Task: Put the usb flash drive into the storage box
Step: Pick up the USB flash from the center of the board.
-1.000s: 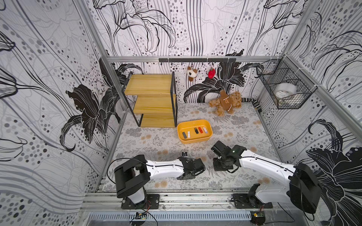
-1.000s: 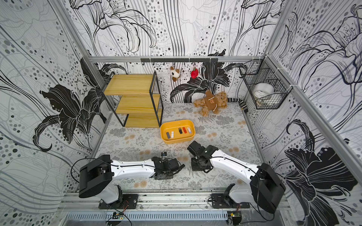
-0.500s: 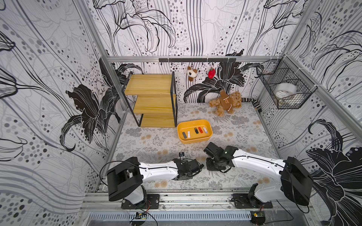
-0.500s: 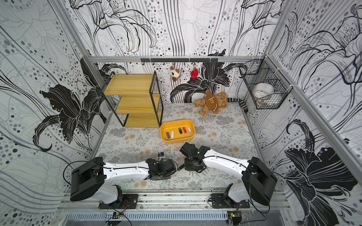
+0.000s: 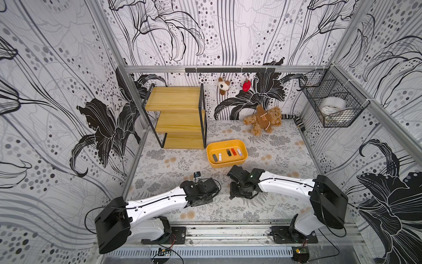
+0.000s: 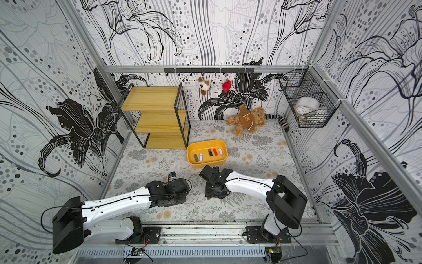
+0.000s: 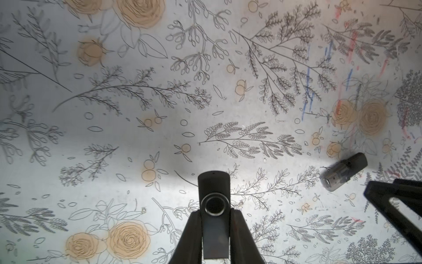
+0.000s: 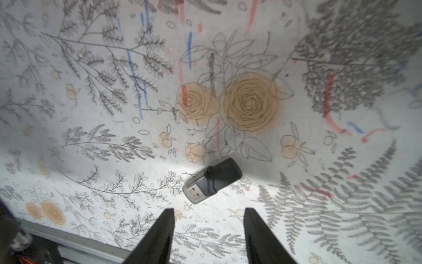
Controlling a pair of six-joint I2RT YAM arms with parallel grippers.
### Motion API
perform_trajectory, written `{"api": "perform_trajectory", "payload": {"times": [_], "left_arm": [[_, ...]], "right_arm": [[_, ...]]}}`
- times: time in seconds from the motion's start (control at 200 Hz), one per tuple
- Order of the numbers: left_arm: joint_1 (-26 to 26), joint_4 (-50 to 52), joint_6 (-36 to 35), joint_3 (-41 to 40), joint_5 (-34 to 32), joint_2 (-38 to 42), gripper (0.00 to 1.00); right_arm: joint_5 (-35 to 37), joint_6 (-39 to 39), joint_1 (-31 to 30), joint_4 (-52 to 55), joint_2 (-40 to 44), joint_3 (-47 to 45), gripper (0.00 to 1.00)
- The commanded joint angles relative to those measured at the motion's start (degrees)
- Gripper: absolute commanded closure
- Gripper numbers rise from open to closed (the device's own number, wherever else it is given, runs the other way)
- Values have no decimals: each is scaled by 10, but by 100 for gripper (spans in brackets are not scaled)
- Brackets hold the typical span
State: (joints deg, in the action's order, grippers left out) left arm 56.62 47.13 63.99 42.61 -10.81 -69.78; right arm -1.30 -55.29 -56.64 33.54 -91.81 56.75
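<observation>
Toward the worktop's (image 8: pixel 91 80) front edge, a capped usb flash drive (image 8: pixel 212 180) lies slantwise just ahead of your right gripper (image 8: pixel 209 209), jaws open and empty. Your left gripper (image 7: pixel 214 211) pinches a black swivel drive (image 7: pixel 213 185).

Over the last second the right arm (image 5: pixel 285 186) has swung inward toward the middle of the worktop (image 5: pixel 274 160), its big elbow block moving in with it. The right fingers (image 8: pixel 159 233) have gone from shut to well apart (a capped usb flash drive (image 8: pixel 212 180) lies flat just ahead of them). The left arm (image 5: pixel 159 201) has drawn back toward its own side, its elbow block sinking nearer the front edge. The left fingers (image 7: pixel 191 235) have narrowed slightly onto a black swivel drive (image 7: pixel 213 187).
</observation>
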Motion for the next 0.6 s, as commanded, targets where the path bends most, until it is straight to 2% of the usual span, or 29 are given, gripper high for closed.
{"api": "perform_trajectory", "payload": {"times": [0.0,0.185,0.596], "left_arm": [[-13,28,-33,14,-10,7,100],[-24,17,-49,6,-1,9,100],[-31,4,-68,9,10,-14,100]], "right_arm": [[5,-31,-16,6,-32,26,41],[30,-26,-24,54,-84,75,40],[76,-25,-28,120,-109,101,37]]}}
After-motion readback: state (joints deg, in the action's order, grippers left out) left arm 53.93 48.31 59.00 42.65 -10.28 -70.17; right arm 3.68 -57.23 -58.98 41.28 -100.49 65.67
